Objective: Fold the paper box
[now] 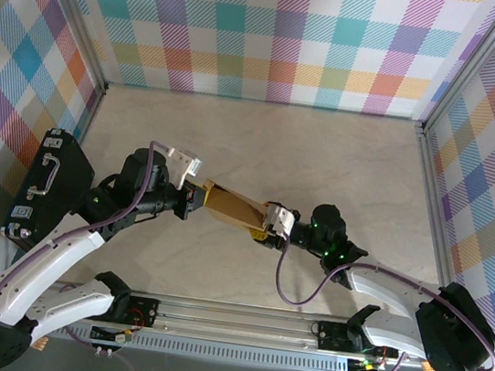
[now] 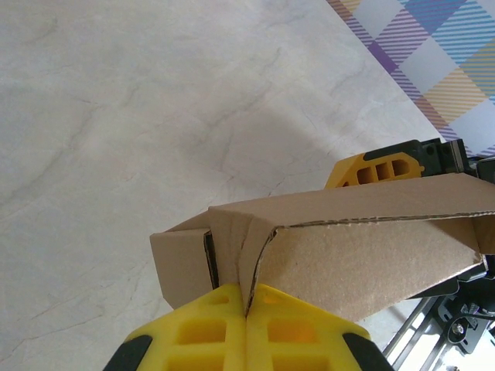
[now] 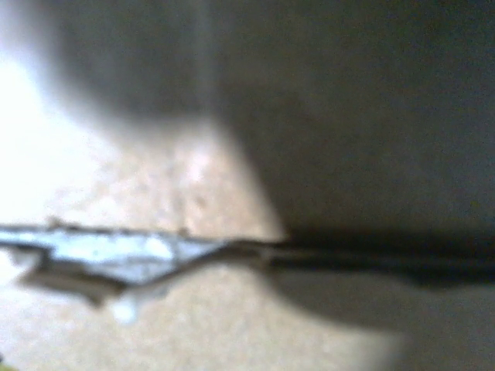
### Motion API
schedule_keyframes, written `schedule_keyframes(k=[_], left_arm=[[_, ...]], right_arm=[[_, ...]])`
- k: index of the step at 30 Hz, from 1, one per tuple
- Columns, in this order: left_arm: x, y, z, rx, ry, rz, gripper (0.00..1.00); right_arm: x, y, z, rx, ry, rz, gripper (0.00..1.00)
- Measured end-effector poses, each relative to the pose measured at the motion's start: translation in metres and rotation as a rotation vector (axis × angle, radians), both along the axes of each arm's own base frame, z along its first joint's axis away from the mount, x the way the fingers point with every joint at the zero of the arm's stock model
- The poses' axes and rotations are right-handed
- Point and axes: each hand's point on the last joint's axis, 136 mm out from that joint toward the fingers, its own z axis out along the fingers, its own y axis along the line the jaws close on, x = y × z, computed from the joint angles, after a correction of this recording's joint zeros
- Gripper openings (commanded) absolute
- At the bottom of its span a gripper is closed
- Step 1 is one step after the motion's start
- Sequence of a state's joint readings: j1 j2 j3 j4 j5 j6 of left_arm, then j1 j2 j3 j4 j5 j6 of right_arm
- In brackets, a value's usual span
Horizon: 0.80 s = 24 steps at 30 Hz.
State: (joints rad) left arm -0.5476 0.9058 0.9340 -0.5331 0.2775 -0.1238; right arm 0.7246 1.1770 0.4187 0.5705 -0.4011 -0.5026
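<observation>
Landmark: black case (image 1: 45,185), lying on the worktop (image 1: 263,142) against the left wall.

Paper box (image 1: 233,209): to the right of the black case and well apart from it, spanning the gap between your two claws. It is partly folded. The brown walls stand up, and one long panel runs away from the case. The end nearer the case looks raised off the worktop, with a shadow under it.

Left claw (image 1: 198,199): at the box end nearer the black case. In your left wrist view the left claw (image 2: 246,297) has its yellow fingers (image 2: 209,332) pressed together. A folded corner of the paper box (image 2: 363,247) is pinched in the seam between them, so it is clamped on cardboard.

Right claw (image 1: 269,230): at the box end farther from the black case. Your left wrist view shows one of its yellow fingers (image 2: 379,166) above the long panel's top edge, on the far side. Your right wrist view gives blurred cardboard (image 3: 232,193) very close, with a dark edge across it. You cannot tell whether this claw grips the panel or merely sits against it.
</observation>
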Motion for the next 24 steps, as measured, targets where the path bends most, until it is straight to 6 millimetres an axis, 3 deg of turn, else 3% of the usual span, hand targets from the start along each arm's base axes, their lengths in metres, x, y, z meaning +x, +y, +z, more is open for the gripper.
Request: schedule_keyframes(k=[16, 24], left_arm=[[-0.002, 0.002, -0.009, -0.007, 0.033, 0.023, 0.0], [-0.003, 0.003, -0.031, 0.007, 0.066, 0.029, 0.0]], right_arm=[[-0.001, 0.0, -0.005, -0.01, 0.018, 0.007, 0.55], [-0.003, -0.002, -0.019, -0.036, 0.073, 0.01, 0.55]])
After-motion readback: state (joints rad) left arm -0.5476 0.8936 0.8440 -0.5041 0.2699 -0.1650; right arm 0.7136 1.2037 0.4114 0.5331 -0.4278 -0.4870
